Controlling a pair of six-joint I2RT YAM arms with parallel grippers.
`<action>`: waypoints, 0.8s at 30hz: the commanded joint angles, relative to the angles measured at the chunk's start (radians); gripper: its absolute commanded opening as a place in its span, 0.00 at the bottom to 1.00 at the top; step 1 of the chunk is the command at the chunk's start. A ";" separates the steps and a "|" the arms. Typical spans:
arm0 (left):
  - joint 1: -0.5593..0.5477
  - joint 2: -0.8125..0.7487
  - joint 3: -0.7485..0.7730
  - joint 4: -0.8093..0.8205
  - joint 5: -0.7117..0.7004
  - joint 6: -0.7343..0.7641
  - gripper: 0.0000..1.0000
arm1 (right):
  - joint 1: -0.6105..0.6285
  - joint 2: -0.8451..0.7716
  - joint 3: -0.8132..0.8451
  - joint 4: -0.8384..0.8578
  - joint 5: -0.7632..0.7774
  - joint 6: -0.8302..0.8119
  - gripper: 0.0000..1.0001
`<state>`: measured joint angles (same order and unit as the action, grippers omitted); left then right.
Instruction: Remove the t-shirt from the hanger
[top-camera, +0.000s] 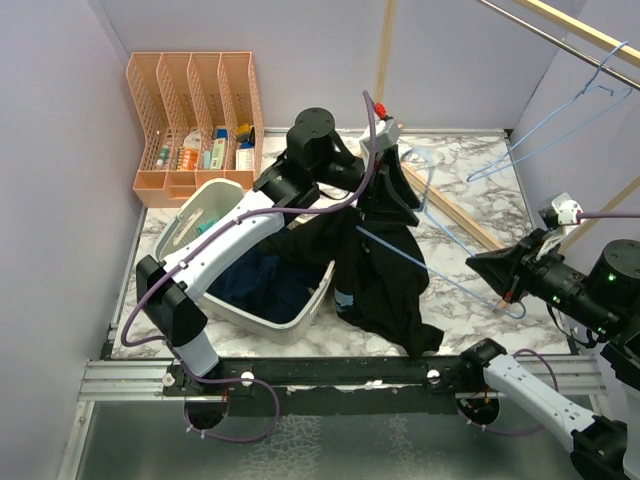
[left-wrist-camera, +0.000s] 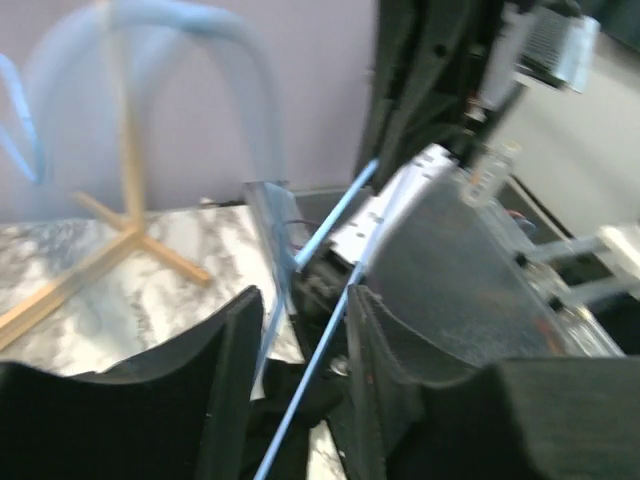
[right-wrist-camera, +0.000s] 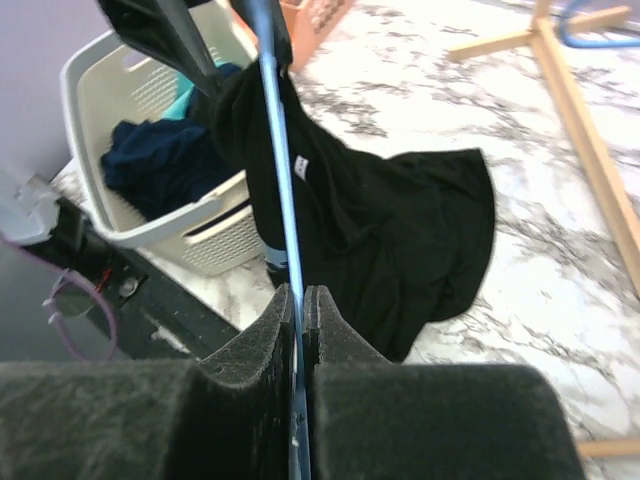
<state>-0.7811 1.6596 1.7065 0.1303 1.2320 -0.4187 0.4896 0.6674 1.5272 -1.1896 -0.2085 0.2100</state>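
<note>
The black t-shirt is off its thin blue wire hanger, in the middle of the marble table, its lower part crumpled on the surface. My left gripper is at the top of the shirt. In the left wrist view it is open, with the hanger wire running between the jaws and black cloth below. My right gripper is shut on the hanger's wire at its right end. The right wrist view shows the wire pinched in the gripper, with the shirt beyond.
A white laundry basket with dark blue clothes stands left of the shirt and shows in the right wrist view. An orange file organiser is at the back left. A wooden rack stands behind. A second blue hanger hangs at the upper right.
</note>
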 joint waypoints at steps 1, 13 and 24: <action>-0.004 -0.034 0.091 -0.280 -0.368 0.220 0.44 | -0.006 -0.013 0.071 -0.042 0.315 0.080 0.01; -0.003 -0.270 -0.166 -0.337 -0.945 0.271 0.51 | -0.006 0.036 0.114 -0.111 0.289 0.102 0.01; -0.002 -0.558 -0.510 -0.235 -0.995 0.240 0.51 | -0.005 0.124 0.119 0.146 0.325 0.154 0.01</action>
<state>-0.7803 1.1847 1.2842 -0.1703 0.2916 -0.1669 0.4889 0.7204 1.6344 -1.2209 0.0654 0.3252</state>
